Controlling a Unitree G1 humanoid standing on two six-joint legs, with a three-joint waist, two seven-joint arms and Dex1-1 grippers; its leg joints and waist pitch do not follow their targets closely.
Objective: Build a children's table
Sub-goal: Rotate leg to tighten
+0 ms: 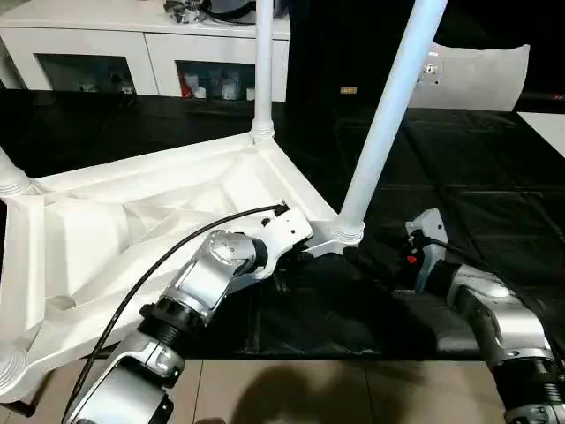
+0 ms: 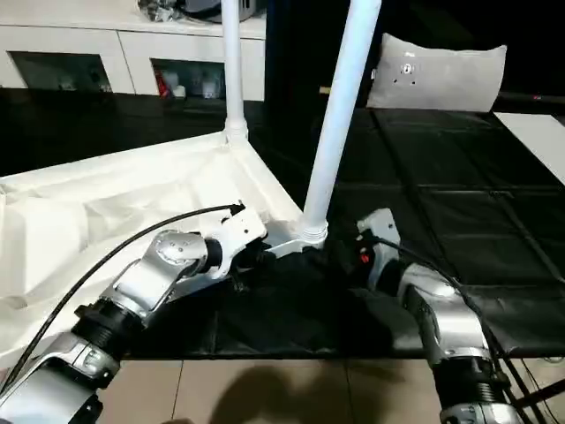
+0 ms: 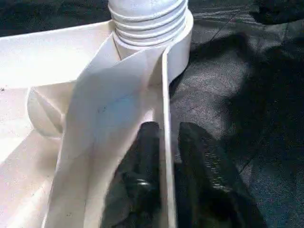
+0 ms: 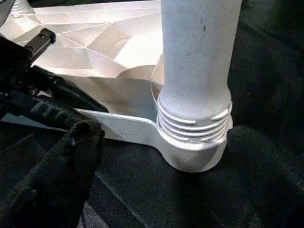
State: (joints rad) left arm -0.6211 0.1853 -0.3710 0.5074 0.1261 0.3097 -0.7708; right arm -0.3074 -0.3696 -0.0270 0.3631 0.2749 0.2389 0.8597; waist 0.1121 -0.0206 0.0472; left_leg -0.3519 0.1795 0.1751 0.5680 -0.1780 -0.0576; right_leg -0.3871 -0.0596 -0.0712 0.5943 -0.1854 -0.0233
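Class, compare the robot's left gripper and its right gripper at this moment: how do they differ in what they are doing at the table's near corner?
The left gripper has its black fingers on either side of the tabletop's thin rim; the right gripper stands wide open around the near leg, its fingers apart from it. The left gripper reaches in from the tabletop side, the right gripper from the open black-covered worktable side. Both work at the same corner socket.

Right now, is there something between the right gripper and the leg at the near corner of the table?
Nothing visible does. The right gripper stands open with one finger on each side of the leg, at its threaded base in the corner socket. The left gripper straddles the tabletop's rim beside it, clear of that gap.
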